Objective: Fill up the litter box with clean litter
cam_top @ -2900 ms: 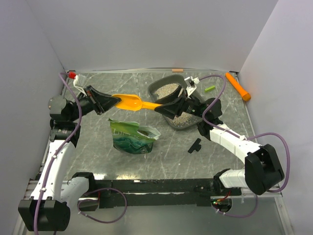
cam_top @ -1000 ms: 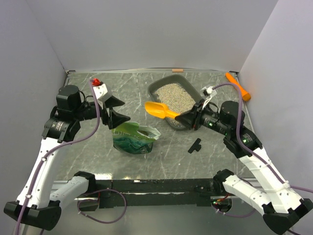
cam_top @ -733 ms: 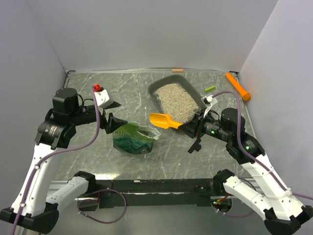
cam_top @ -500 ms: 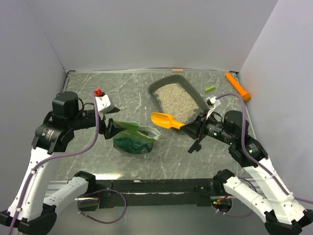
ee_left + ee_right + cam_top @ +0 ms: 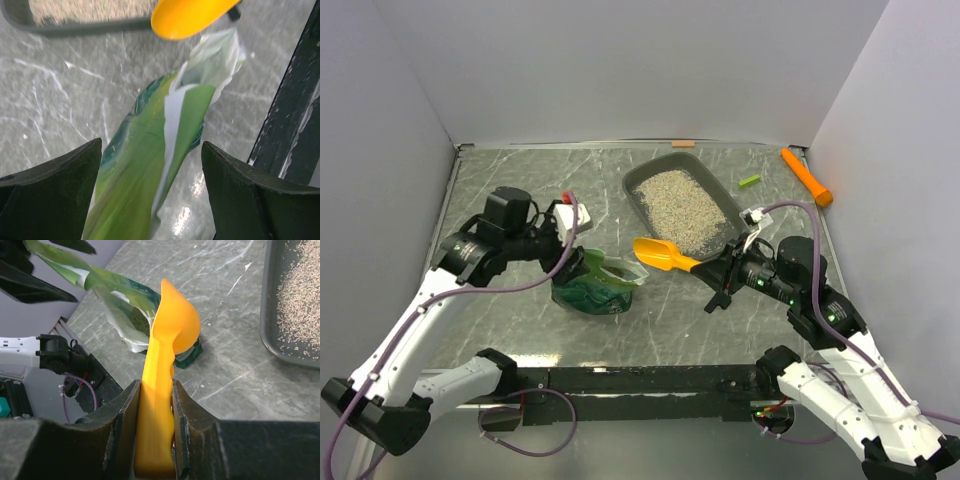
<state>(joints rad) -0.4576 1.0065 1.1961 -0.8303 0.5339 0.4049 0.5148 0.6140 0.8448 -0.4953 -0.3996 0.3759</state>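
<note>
Our left claw [image 5: 570, 268] has swung down from the 10 o'clock side of the counter [image 5: 650, 335] and now sits over the left end of the green bag [image 5: 595, 285]. It is released. In the left wrist view its jaws stand wide apart with the bag [image 5: 150, 150] running up between them. Bare counter shows between the bag and the right jaw. On the left the picture is too blurred for us to tell whether jaw and bag touch. We read this as getting ready to steady the bag, not yet a grip.

Next comes the scoop [image 5: 655, 252]. A second ago it hung over the near left rim of the litter box [image 5: 632, 188]. Now it is off the box, with its bowl just beside the bag's open mouth. We cannot make out any granules in it.

The litter box lies at 1 o'clock from the bag, flat on the counter, with a layer of clean litter [image 5: 680, 205] already spread in it. We judge that one load is in and another round is starting.

Our right claw [image 5: 712, 270], at 3 o'clock from the bag, is clenched on the scoop's handle. The right wrist view shows the jaws pressed to both sides of it [image 5: 155, 440].
</note>
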